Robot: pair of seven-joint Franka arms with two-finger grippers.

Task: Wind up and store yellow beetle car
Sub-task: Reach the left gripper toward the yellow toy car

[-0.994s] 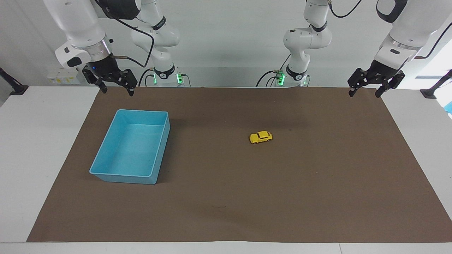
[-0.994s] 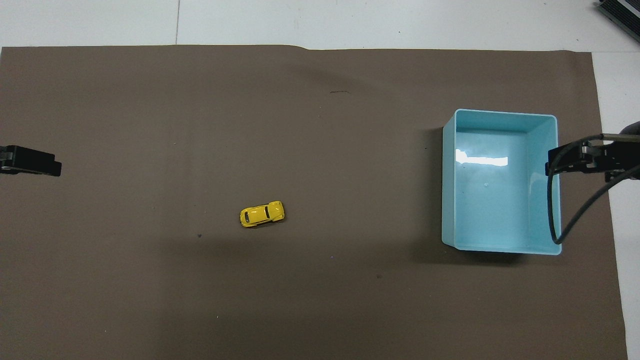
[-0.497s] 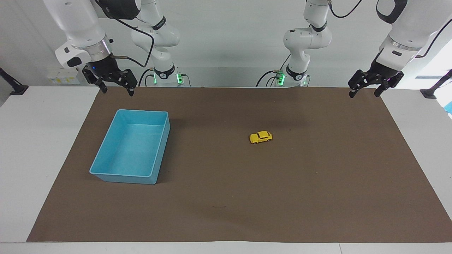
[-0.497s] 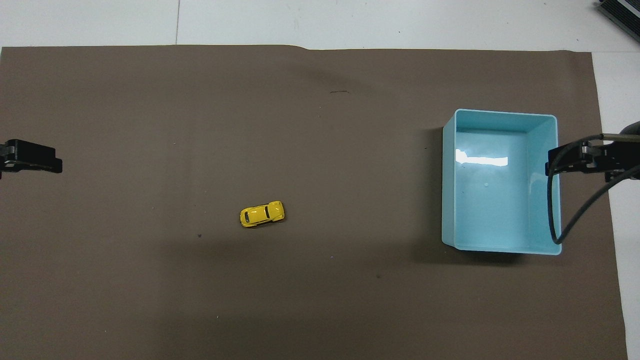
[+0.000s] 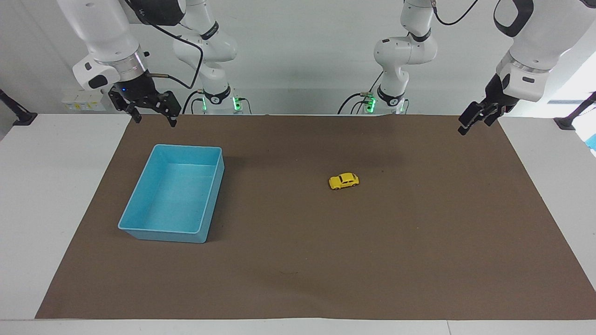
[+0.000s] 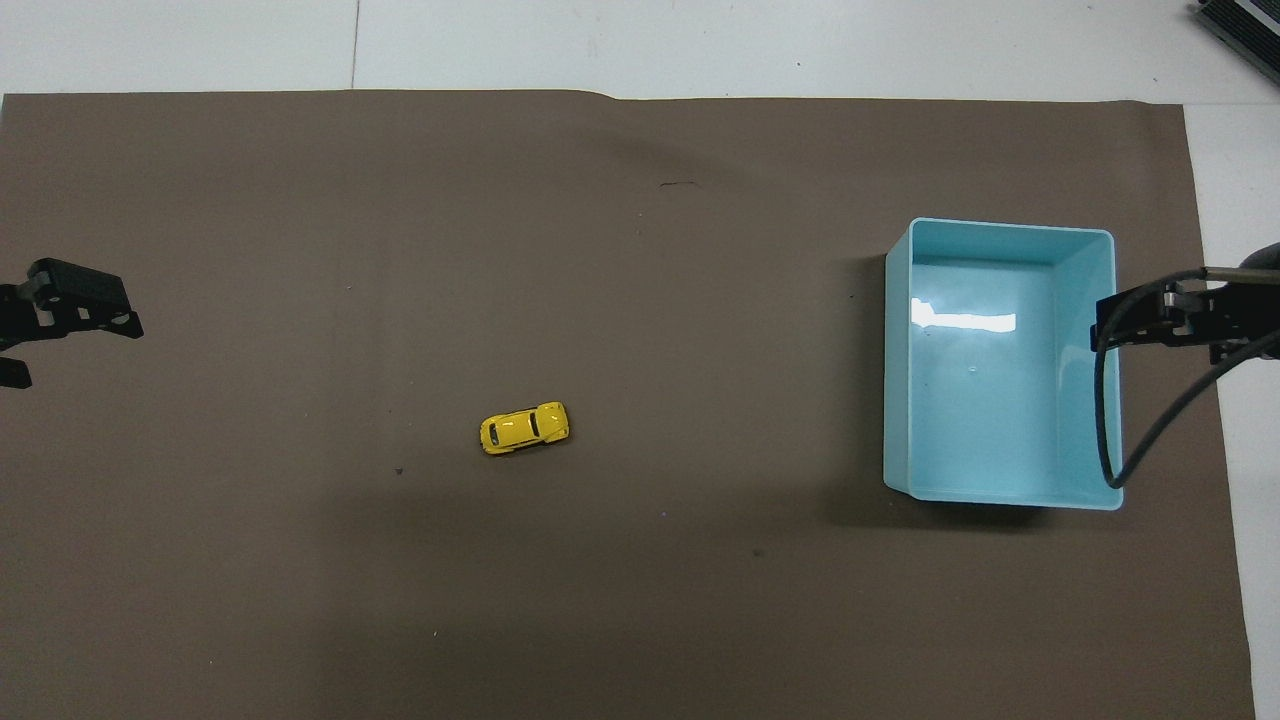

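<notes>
The yellow beetle car (image 5: 344, 181) stands on its wheels on the brown mat, near the middle of the table; it also shows in the overhead view (image 6: 524, 428). The empty blue tray (image 5: 187, 147) sits toward the right arm's end, also in the overhead view (image 6: 1010, 226). My left gripper (image 5: 475, 124) is open and empty, up in the air over the mat's corner at the left arm's end, well apart from the car; it also shows in the overhead view (image 6: 75, 348). My right gripper (image 5: 156, 122) is open and empty, hanging over the tray's edge (image 6: 1105, 322), and waits.
The brown mat (image 5: 419, 242) covers most of the white table (image 5: 51, 186). Two further white arm bases (image 5: 391, 97) stand at the robots' edge of the table. Nothing else lies on the mat.
My left gripper has turned at the wrist and shifted slightly inward over the mat toward the car's side. The right gripper, the car and the tray have not moved.
</notes>
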